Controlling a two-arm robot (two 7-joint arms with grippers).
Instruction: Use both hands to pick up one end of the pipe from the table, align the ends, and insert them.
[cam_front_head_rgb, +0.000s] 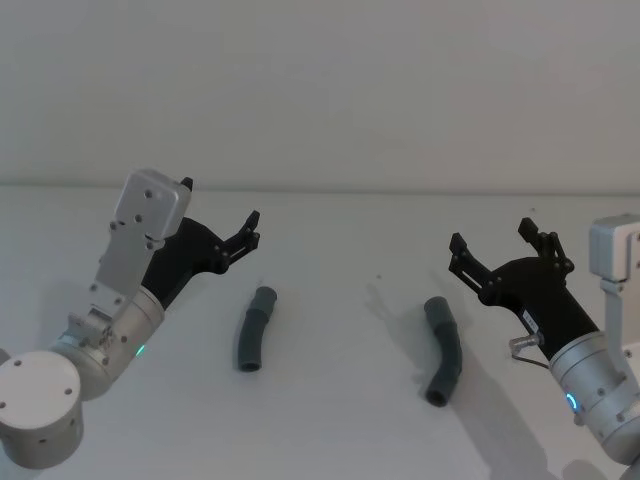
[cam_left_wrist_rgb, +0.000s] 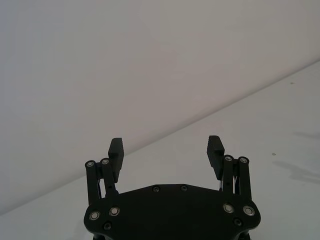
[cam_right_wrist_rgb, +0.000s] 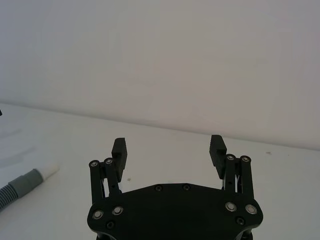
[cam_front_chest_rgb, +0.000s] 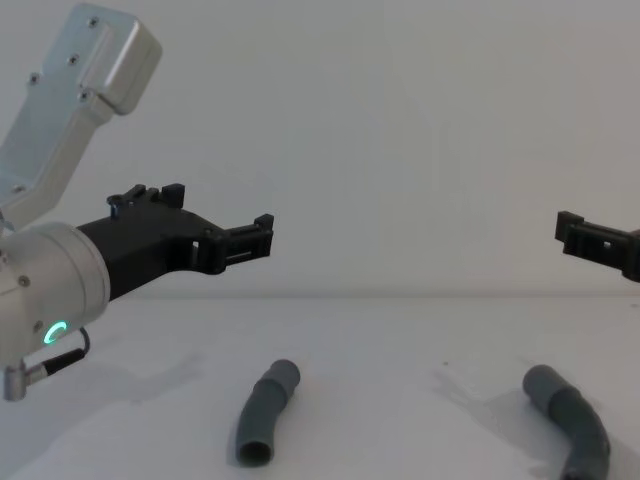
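Two dark grey corrugated pipe pieces lie apart on the white table (cam_front_head_rgb: 340, 430). The left piece (cam_front_head_rgb: 254, 328) (cam_front_chest_rgb: 265, 412) curves gently, with a grey cuff at its far end. The right piece (cam_front_head_rgb: 443, 350) (cam_front_chest_rgb: 575, 422) bends more sharply. My left gripper (cam_front_head_rgb: 222, 205) (cam_left_wrist_rgb: 166, 147) (cam_front_chest_rgb: 220, 212) hovers open and empty above the table, behind and left of the left piece. Behind and to the right of the right piece, the right gripper (cam_front_head_rgb: 492, 235) (cam_right_wrist_rgb: 169, 146) is open and empty too. In the right wrist view a grey cuff (cam_right_wrist_rgb: 25, 182) with a white tip (cam_right_wrist_rgb: 47, 171) lies on the table.
A pale grey wall (cam_front_head_rgb: 320, 90) rises behind the table's far edge. Bare table surface lies between the two pipe pieces and in front of them. The right arm's silver housing (cam_front_head_rgb: 615, 250) stands at the right edge.
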